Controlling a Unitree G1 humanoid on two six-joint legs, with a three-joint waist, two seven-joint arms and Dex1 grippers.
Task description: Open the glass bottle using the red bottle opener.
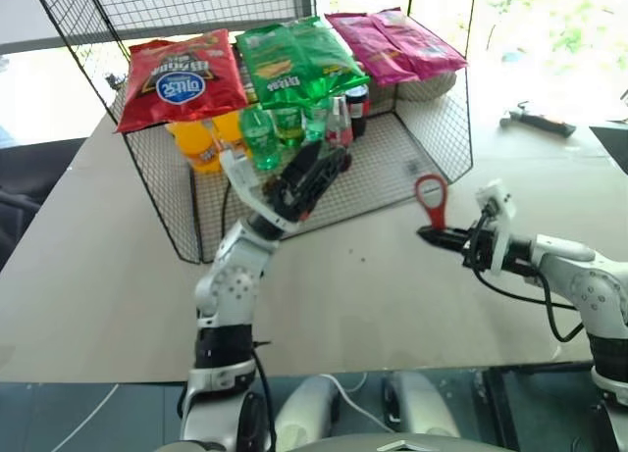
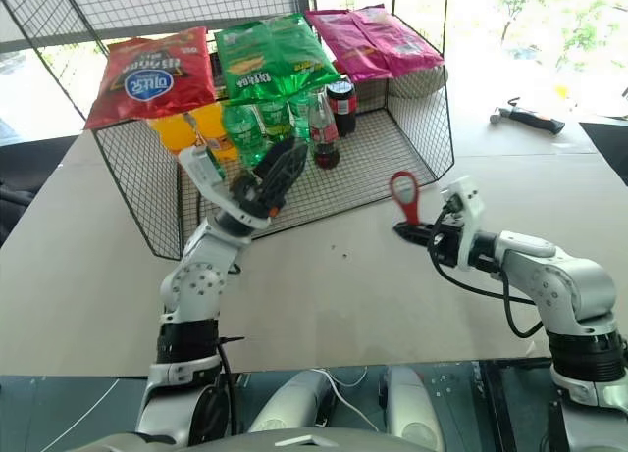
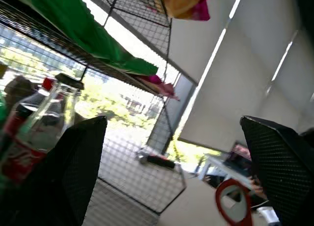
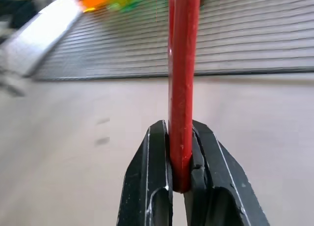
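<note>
Glass bottle (image 2: 323, 128): clear, smooth glass with a slim neck, dark red-brown drink in the lower part, a red-pink label and a small cap; it stands upright on the wire floor of the basket, between the green bottles and the cola bottle.
Wire basket (image 2: 422, 128): black mesh of thin crossed wires, open toward the robot, resting on the pale matt table (image 2: 324, 295).
Snack bags: glossy crinkled pouches lying on the basket's top, red (image 2: 147, 75), green (image 2: 265, 55) and pink (image 2: 378, 40) from left to right.
Orange bottles (image 2: 182, 133): rounded plastic, at the left of the basket floor.
Green bottles (image 2: 245, 128): translucent ribbed plastic, just left of the glass bottle.
Cola bottle (image 2: 341, 104): dark, with a red cap, behind and right of the glass bottle.
Left gripper (image 2: 273, 177): two broad black fingers spread wide apart with nothing between them, raised at the basket's mouth, near the bottles.
Bottle opener (image 2: 404, 197): slim, flat and red, with an oval ring head pointing up; in front of the basket's right end, above the table.
Right gripper (image 2: 410, 230): black fingers clamped tight on the opener's lower end.
Dark tool (image 2: 525, 117): lying far right on the table.
</note>
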